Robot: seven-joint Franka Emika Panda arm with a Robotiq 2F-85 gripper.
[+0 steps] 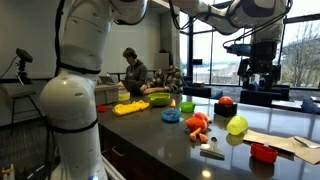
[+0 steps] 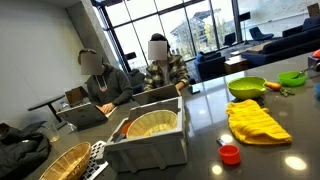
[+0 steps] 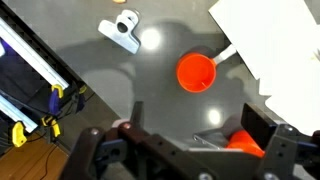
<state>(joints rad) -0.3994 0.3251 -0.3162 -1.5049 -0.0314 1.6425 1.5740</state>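
Hovering high over the dark counter (image 3: 100,95), the claw (image 3: 188,158) stood released, its jaws spread as wide as they went, grasping nothing and touching nothing. In the wrist view both fingers (image 3: 92,150) showed along the lower edge with mostly bare counter in the gap between them. In an exterior view the claw (image 1: 255,80) hung well above the tabletop, with clear air beneath it.

The nearest thing was the red cup (image 3: 197,72). It stood upright at about 12 o'clock from the claw, apart from it, and in an exterior view it sat close to the counter's front edge (image 1: 262,152). A white sheet (image 3: 270,40) lay at 1 o'clock, with one corner reaching toward the cup's rim (whether it touched was not plain). A small white object (image 3: 122,28) lay at 11 o'clock, well apart. An orange piece (image 3: 245,142) sat at 3 o'clock, just beside the right-hand finger, and too little of it showed to name it.

As I judged it, the step in hand was an approach, made before any descent. A grip on the cup would have called for sliding toward 12 o'clock until the rim lay between the fingers. It would then have needed a straight drop, keeping clear of the sheet and the orange piece.
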